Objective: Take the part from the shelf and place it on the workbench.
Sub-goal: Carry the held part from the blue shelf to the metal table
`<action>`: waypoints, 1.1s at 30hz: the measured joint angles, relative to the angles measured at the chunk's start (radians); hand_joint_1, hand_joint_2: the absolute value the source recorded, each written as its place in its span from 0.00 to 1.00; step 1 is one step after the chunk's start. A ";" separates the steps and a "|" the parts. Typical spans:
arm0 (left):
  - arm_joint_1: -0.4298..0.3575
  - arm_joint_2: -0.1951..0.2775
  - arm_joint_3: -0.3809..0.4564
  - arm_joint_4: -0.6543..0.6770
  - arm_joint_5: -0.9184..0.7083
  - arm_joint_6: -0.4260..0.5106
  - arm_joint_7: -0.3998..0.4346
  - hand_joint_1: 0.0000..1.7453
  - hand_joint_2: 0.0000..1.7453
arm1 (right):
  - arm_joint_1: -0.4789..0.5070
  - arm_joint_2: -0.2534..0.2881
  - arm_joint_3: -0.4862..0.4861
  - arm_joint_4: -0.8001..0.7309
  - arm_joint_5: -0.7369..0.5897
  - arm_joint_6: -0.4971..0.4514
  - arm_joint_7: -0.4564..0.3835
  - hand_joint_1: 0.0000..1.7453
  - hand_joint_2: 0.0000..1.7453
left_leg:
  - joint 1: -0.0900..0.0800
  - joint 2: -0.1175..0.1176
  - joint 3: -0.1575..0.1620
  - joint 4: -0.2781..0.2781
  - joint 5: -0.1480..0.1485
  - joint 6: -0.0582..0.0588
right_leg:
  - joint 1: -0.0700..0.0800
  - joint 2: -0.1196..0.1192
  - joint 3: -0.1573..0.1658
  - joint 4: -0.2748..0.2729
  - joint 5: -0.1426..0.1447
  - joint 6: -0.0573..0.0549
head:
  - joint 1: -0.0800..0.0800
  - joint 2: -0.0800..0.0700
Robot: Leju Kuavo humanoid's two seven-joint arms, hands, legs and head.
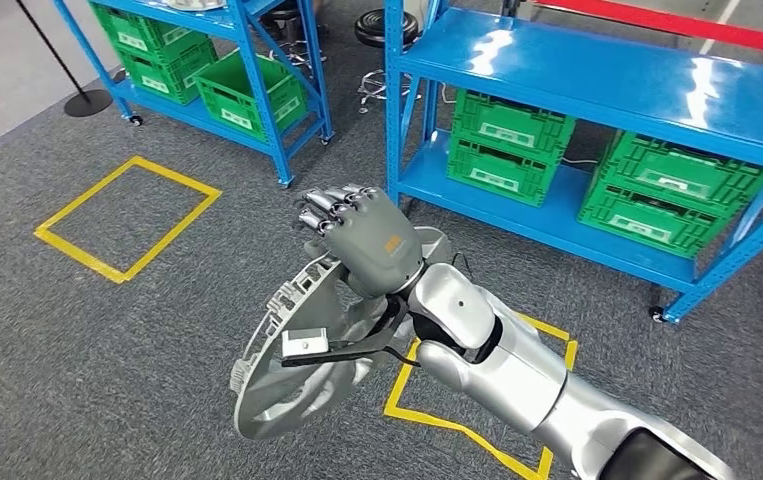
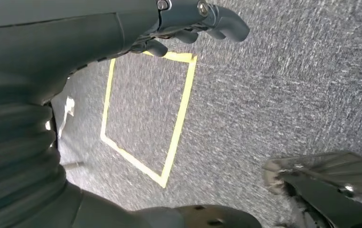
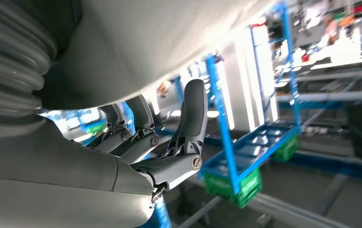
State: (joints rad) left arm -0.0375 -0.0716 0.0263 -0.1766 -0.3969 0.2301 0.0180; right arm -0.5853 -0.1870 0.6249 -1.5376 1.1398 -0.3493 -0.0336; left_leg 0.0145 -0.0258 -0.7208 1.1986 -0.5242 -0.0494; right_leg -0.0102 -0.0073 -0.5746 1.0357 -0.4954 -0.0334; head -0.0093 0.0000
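Your right hand sits at the centre of the head view, fingers curled over the rim of the part, a large silver disc-shaped casting held on edge above the grey carpet. The part hangs toward 7 o'clock from the hand. A blue shelf with green crates stands at 1 o'clock. Your left hand hangs over the carpet, fingers curled in, holding nothing, near a yellow tape square.
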 joint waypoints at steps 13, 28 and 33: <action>0.004 0.012 0.000 0.000 0.010 0.003 -0.003 0.00 1.00 | 0.025 -0.014 -0.004 -0.014 -0.007 -0.007 -0.012 1.00 1.00 | -0.010 0.048 0.112 -0.175 0.073 0.052 | 0.010 -0.075 -0.006 0.039 -0.041 0.040 | 0.003 0.000; 0.004 -0.005 0.017 0.001 0.049 0.039 -0.052 0.00 1.00 | 0.012 -0.009 -0.006 -0.016 -0.067 -0.006 -0.062 1.00 1.00 | -0.001 -0.080 0.057 -0.138 0.083 0.011 | -0.004 0.041 0.008 0.002 -0.006 0.013 | 0.002 0.000; -0.015 0.009 -0.006 0.000 -0.078 0.049 -0.063 0.00 1.00 | 0.026 -0.008 -0.009 -0.016 -0.084 -0.040 -0.075 1.00 1.00 | 0.002 0.019 -0.055 0.104 -0.020 -0.004 | 0.001 -0.039 0.010 -0.002 -0.006 0.000 | -0.004 0.000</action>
State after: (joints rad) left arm -0.0526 -0.0626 0.0203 -0.1767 -0.4748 0.2789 -0.0451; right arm -0.5590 -0.1953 0.6162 -1.5538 1.0563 -0.3891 -0.1087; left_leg 0.0164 -0.0071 -0.7753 1.3027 -0.5444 -0.0535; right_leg -0.0095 -0.0460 -0.5646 1.0340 -0.5015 -0.0335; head -0.0134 0.0000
